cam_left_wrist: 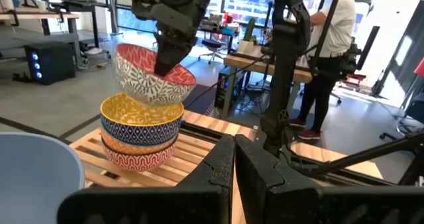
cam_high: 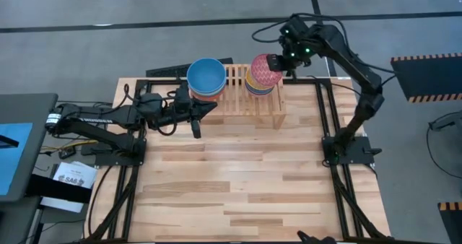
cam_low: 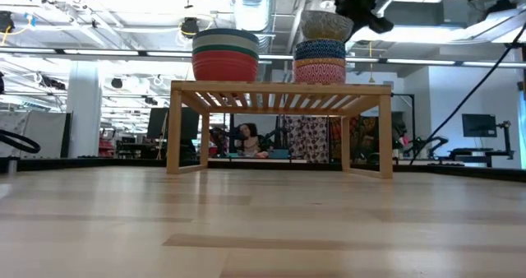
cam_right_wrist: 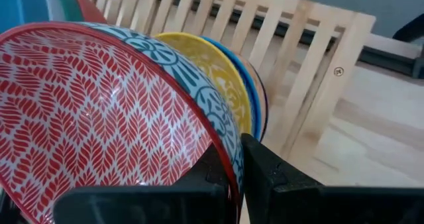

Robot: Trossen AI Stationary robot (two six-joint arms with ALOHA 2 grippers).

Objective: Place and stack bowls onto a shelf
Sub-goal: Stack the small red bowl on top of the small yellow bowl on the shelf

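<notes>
— On the shelf (cam_high: 253, 98), upper middle of frame?
— Two stacks: plain bowls (cam_high: 206, 79), light blue on top, at left; patterned stack (cam_low: 320, 61) at right.
— And above?
— Red-patterned bowl (cam_high: 265, 70), tilted, just over that right stack.

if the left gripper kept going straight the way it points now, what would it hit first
Perhaps the patterned bowls: the shut left gripper points almost level, over the shelf's slatted top toward the patterned bowl stack, though depth is unclear.

We see two bowl stacks on the shelf (cam_high: 249, 92); the left stack (cam_high: 206, 79) sits beside the right stack (cam_high: 258, 86); one bowl (cam_high: 266, 69) hangs tilted just above the right stack.
</notes>
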